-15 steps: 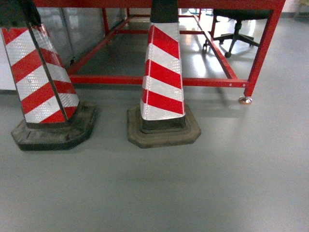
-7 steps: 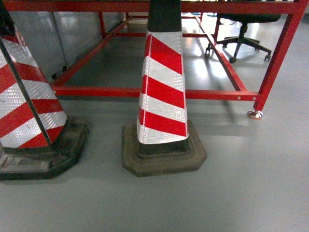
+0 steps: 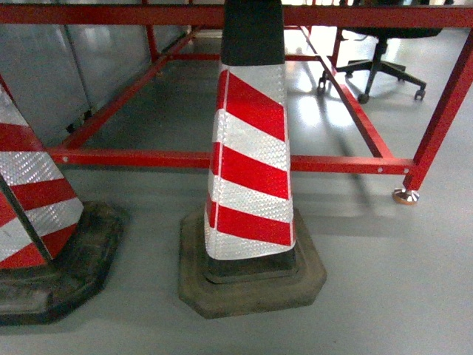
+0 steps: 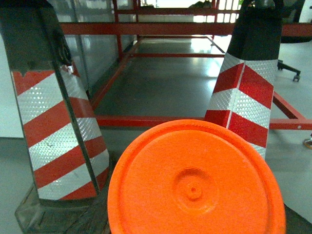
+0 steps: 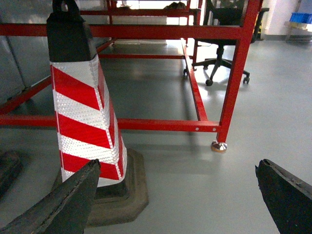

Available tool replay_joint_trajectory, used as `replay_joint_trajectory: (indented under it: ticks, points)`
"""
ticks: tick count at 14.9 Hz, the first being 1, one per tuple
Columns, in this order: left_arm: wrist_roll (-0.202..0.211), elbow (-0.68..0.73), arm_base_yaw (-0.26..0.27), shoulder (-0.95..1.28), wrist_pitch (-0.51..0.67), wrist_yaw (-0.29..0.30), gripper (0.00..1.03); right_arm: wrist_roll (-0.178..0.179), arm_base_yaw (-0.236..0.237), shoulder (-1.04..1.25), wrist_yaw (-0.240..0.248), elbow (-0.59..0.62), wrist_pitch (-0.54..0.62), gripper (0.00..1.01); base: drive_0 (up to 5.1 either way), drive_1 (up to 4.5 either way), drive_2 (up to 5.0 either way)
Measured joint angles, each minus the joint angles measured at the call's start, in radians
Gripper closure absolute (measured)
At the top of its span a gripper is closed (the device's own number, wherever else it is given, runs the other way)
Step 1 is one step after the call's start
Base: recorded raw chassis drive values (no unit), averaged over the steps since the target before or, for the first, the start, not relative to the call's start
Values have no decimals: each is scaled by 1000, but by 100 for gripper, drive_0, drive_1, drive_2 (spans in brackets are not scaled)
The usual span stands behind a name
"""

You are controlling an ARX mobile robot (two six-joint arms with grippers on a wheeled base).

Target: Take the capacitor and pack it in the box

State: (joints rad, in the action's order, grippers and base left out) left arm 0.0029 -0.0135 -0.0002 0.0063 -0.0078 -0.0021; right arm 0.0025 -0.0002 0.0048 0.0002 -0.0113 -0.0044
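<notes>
I am in transit facing a striped cone [image 3: 250, 170], right gripper [image 5: 175, 204] spread wide and empty, left holding a round orange object; next I must find the box.

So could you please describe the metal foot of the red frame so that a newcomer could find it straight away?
Start at the red metal frame behind the striped cones. Follow its right upright post down to the grey floor. The small round silver foot sits under that post, the only shiny metal piece there.
</notes>
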Motion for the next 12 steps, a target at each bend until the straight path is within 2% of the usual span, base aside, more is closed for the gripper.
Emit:
replay_joint_trajectory:
  ticks: [12]
  points:
    - [0,0,0,0,-2,2,59,0,0,0,0,0,-3,3,0,0,0]
